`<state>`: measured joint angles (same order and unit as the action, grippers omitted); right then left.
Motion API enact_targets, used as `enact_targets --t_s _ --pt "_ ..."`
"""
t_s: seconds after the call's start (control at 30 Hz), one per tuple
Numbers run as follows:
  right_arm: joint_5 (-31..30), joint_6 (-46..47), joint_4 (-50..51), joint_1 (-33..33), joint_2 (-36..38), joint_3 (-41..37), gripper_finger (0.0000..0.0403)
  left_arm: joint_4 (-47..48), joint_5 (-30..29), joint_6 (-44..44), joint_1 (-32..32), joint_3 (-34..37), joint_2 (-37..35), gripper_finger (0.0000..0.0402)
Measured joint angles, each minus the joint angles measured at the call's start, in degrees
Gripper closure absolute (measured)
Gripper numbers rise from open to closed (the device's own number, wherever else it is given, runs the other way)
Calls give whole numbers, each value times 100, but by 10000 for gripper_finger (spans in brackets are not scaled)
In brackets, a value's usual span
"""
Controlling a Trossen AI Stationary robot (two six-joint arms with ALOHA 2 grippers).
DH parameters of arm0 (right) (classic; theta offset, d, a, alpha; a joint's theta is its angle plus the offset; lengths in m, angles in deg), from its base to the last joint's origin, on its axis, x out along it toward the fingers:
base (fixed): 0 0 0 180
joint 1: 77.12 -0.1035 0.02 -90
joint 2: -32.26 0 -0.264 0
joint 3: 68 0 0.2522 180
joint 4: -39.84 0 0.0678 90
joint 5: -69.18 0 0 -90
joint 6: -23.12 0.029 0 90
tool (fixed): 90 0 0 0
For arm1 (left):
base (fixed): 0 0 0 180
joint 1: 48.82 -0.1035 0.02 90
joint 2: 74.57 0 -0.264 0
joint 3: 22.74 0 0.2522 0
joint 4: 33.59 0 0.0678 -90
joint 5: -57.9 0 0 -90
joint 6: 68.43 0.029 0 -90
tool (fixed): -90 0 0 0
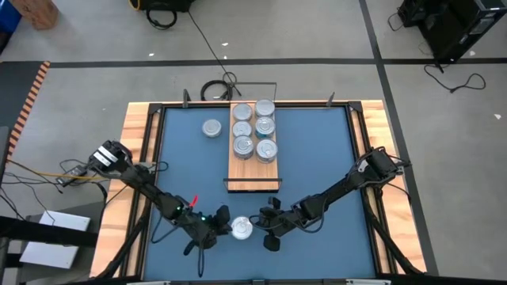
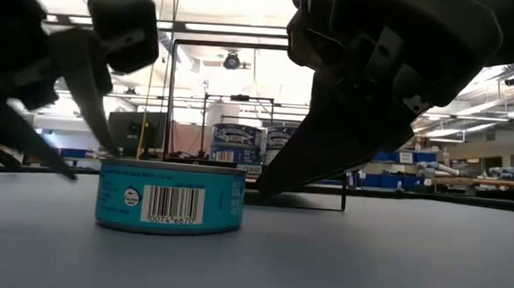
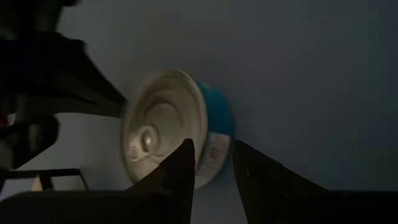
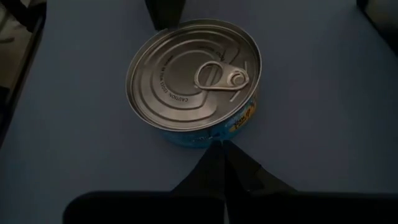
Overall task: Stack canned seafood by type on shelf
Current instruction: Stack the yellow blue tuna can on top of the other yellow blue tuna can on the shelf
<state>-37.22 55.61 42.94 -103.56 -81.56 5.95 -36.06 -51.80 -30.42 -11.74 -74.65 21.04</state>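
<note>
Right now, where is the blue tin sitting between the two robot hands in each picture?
High view: the blue tin sits near the table's front edge, between both hands.
Low view: it stands left of centre, barcode facing the camera.
Left wrist view: it lies mid-picture, beyond the left hand.
Right wrist view: it fills the centre, beyond the shut right hand.
Shared landmark: the blue table.

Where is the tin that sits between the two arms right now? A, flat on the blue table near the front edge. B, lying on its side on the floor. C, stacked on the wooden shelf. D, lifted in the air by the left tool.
A: the teal tin rests flat on the blue table, lid up, between the left tool and right tool, away from the shelf.
</note>
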Motion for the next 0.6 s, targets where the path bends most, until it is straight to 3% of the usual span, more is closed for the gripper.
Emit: enact_targets --t_s 0.37,0.6 --pt "3 -13 -19 0 0 -2 400 -26 -527 84 -24 -221 317 293" --pt "0 -13 -40 -4 0 -4 400 147 -450 82 -96 -267 310 344"
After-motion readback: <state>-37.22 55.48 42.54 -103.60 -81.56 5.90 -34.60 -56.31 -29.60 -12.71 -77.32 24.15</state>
